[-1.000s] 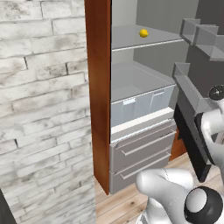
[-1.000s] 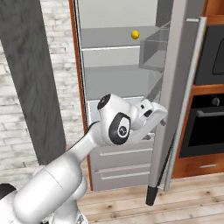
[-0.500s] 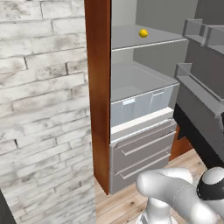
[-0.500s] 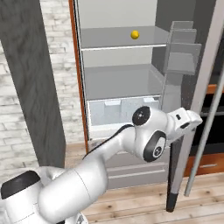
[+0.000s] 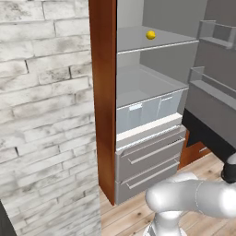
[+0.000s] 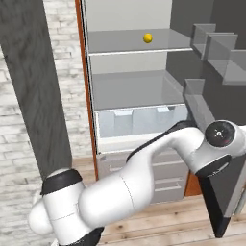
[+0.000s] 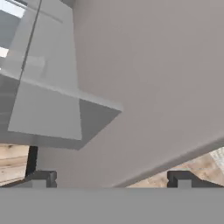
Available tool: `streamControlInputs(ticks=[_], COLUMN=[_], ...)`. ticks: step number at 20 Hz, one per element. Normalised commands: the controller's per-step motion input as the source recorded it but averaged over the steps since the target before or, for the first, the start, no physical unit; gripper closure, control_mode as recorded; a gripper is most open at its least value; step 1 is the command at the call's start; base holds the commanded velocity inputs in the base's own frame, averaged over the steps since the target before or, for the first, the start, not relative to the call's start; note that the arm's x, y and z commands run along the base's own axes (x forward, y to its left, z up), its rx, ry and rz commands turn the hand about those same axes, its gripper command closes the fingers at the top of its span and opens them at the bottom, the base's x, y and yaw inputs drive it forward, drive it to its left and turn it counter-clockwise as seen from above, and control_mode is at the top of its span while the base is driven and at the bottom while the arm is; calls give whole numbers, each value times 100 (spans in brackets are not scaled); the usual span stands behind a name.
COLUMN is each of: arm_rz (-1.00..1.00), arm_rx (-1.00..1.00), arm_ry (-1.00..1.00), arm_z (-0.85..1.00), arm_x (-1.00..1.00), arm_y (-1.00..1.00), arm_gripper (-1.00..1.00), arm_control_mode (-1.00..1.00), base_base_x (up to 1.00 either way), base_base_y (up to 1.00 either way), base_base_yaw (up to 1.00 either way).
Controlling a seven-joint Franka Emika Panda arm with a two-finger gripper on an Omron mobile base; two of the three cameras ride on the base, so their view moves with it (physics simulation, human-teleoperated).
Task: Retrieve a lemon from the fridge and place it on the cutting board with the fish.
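The fridge (image 5: pixel 152 97) (image 6: pixel 129 91) stands open, showing pale grey shelves. A small yellow lemon (image 5: pixel 150 35) (image 6: pixel 148 38) rests on the upper shelf, far above the arm. The fridge door (image 5: pixel 216 106) (image 6: pixel 216 72) is swung out to the right, its bins facing inward. My wrist (image 6: pixel 220 143) sits low beside the door's inner face. In the hand view my gripper (image 7: pixel 111 179) is open with nothing between its fingertips (image 7: pixel 41 177), facing the door's grey inner face (image 7: pixel 153 87) and a door bin (image 7: pixel 43 105) at close range. The cutting board and the fish are out of view.
A white brick wall (image 5: pixel 46 115) and a reddish wood side panel (image 5: pixel 105 92) flank the fridge on the left. A clear crisper bin (image 6: pixel 137 120) and two grey drawers (image 5: pixel 147 161) lie below the shelves. A wooden floor (image 6: pixel 168 226) lies in front.
The fridge door has swung much further open to the right. My arm followed it rightward and lower, and the shelves now show unobstructed.
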Motion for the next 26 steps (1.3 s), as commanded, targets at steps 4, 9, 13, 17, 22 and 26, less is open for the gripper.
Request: streamControlInputs(ticks=[4, 9, 13, 17, 22, 26], arm_rz=[0, -8, -20, -25, -23, -25], arm_rx=[0, 2, 15, 31, 21, 31], arm_ry=[-18, 1, 20, 32, 34, 33], arm_z=[44, 24, 10, 0, -5, -8], arm_x=[-81, -81, -34, -1, 0, 0], arm_y=[79, 100, 100, 100, 100, 100], arm_gripper=[-100, -100, -100, -100, -100, -100], arm_control_mode=[-100, -100, -100, -100, -100, -100], base_base_x=[0, 0, 0, 0, 0, 0], base_base_y=[0, 0, 0, 0, 0, 0], base_base_yaw=[0, 0, 0, 0, 0, 0])
